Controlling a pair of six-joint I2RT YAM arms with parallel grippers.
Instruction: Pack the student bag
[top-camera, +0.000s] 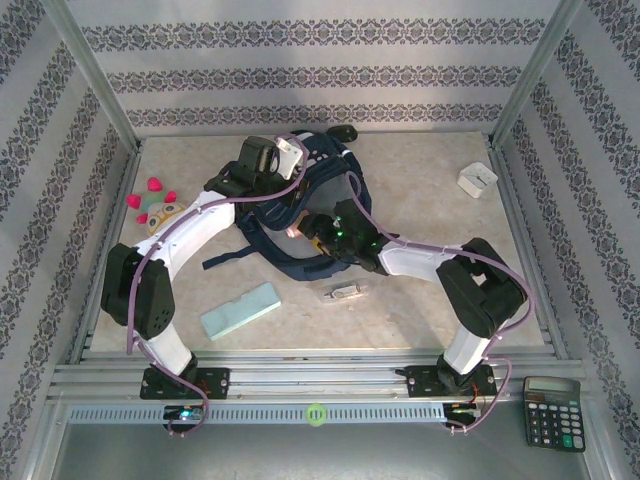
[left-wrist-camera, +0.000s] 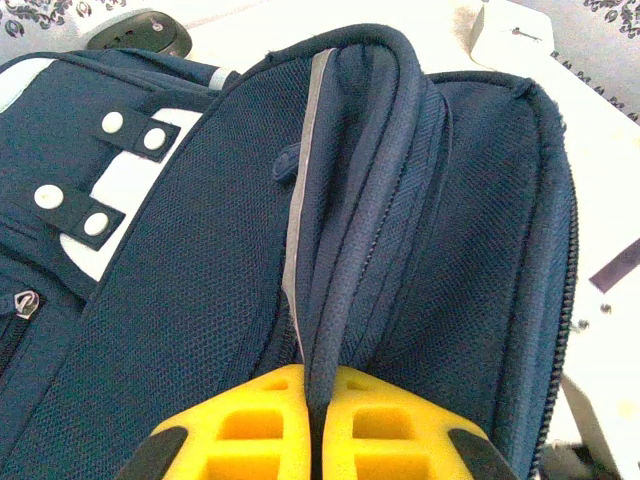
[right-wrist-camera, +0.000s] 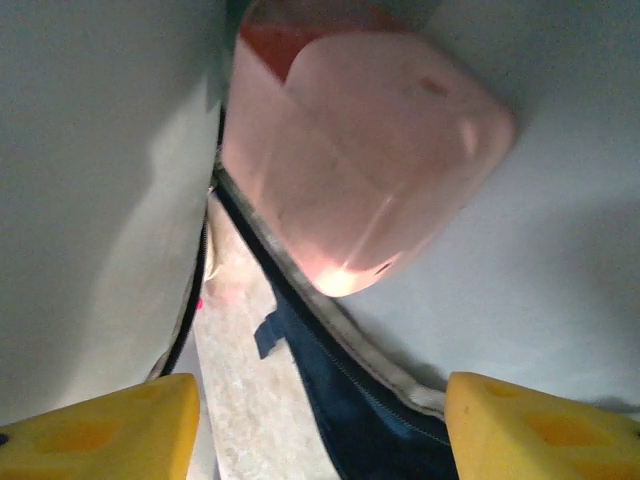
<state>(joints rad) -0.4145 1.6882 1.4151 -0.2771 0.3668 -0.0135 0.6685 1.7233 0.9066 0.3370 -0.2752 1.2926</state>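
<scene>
From above, the student bag lies in the middle of the table, toward the back. The left gripper sits at the bag's far upper edge, and the right gripper is at its near side beside a small pink thing. Bare tabletop lies right of the bag out to a white box, and there is more in front of it around a pale green block. Patterned walls and metal posts close in the sides and back. A calculator rests off the table at the near right.

At the left wrist, the left gripper has its yellow fingers pressed together on a raised fold of the student bag, and the navy rim runs straight up from between them. The bag's zipper edge curves down the right side, with pale table beyond it.

At the right wrist, the right gripper has its yellow fingers well apart with nothing between the tips. The pink thing lies ahead of them, blurred, apparently against pale lining. A navy zippered edge of the student bag crosses just in front of the tips.
</scene>
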